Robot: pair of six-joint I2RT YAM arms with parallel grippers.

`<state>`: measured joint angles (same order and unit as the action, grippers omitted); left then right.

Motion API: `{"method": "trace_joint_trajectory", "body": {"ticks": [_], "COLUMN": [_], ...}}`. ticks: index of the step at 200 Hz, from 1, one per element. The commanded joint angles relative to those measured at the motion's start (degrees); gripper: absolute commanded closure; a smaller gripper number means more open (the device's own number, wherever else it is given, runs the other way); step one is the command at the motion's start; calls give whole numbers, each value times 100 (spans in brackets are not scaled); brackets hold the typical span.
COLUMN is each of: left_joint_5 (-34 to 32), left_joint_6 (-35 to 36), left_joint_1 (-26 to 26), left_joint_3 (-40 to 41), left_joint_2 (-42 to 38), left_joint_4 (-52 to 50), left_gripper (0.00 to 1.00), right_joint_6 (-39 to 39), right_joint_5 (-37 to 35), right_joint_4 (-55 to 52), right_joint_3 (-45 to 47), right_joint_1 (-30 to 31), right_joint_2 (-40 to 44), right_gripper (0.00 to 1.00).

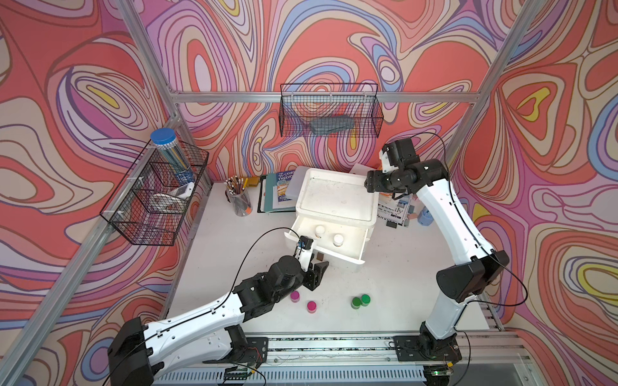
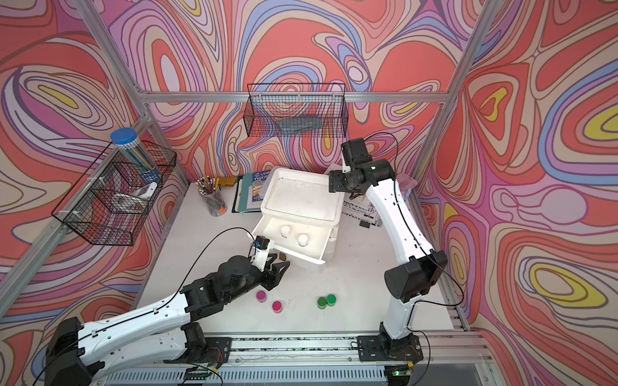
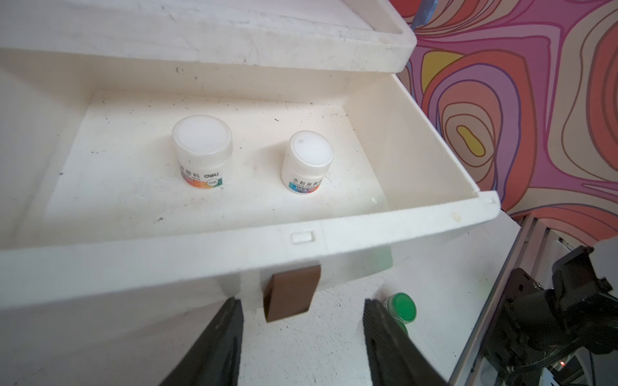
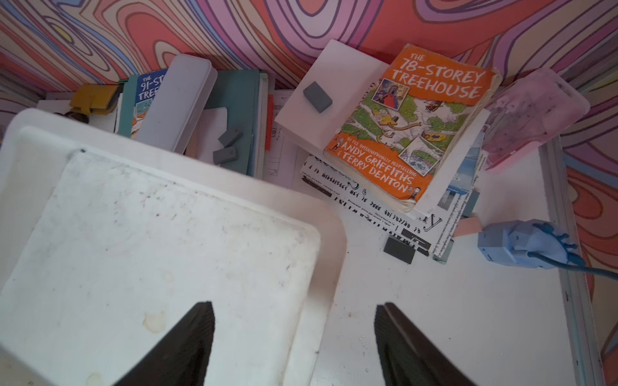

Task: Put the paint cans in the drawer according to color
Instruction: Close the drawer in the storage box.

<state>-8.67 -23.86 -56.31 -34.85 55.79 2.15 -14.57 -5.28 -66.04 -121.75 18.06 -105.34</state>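
Rail point(image 1: 334, 347) w/ both arm bases runs along the near table edge. Past it, bare white tabletop point(image 1: 394, 284) w/ lots of free room. Four cans stand there: pink can point(image 1: 311, 306), 2nd pink can point(image 1: 295, 296) close by the L arm's wrist, and green cans point(image 1: 356, 302) tight together, well apart from the pink ones. Farther on, L gripper point(image 3: 301, 304) sits low at the drawer point(image 3: 167, 260) front, jaws apart, holding nothing. Brown handle point(image 3: 291, 294) lies btw the tips, gaps both sides. Pink cans are behind this gripper, green ones off to its right; one green lid shows just beside a finger in the L wrist view. Drawer is pulled out, its front hanging above the table. Inside: two white cans point(image 1: 319, 230), upright, apart, clear of all walls, just beyond the L gripper. Farthest, R gripper point(image 4: 292, 305) hangs over the right edge of the cabinet top point(image 4: 150, 234), jaws wide, empty, well away from every can. Books point(image 4: 411, 133) lie beyond.
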Motion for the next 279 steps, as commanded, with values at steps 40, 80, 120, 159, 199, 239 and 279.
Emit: {"method": "trace_joint_trajectory", "body": {"ticks": [40, 80, 120, 159, 199, 239, 279], "left_joint_5": [29, -497, -705, -854, -1372, -1535, -1502], "left_joint_6": [14, 201, 112, -30, -455, -685, -953], "left_joint_1": [-284, -556, -582, -608, -609, -609, -609], "left_joint_3": [-461, -913, -1192, -1613, -1696, -1864, -2045], "left_joint_2": [598, 906, 1223, 1657, 1726, 1940, 2172], "left_joint_4": [382, 14, 46, -192, -287, 43, 567], "left_gripper": [39, 40, 39, 38, 42, 39, 38], "right_joint_6": [-673, -1199, -1769, -2592, -3535, -4095, -4342], "right_joint_5": [-522, -557, -745, -907, -1079, -1227, -1325], "right_joint_4": [435, 566, 761, 851, 1125, 1067, 1040], "right_joint_3": [165, 463, 919, 1123, 1373, 1246, 1363], "right_joint_1": [-5, 8, 137, 231, 437, 670, 787], "right_joint_2": [-406, -250, 129, 347, 611, 542, 585], "right_gripper": [51, 79, 100, 100, 100, 100, 100]}}
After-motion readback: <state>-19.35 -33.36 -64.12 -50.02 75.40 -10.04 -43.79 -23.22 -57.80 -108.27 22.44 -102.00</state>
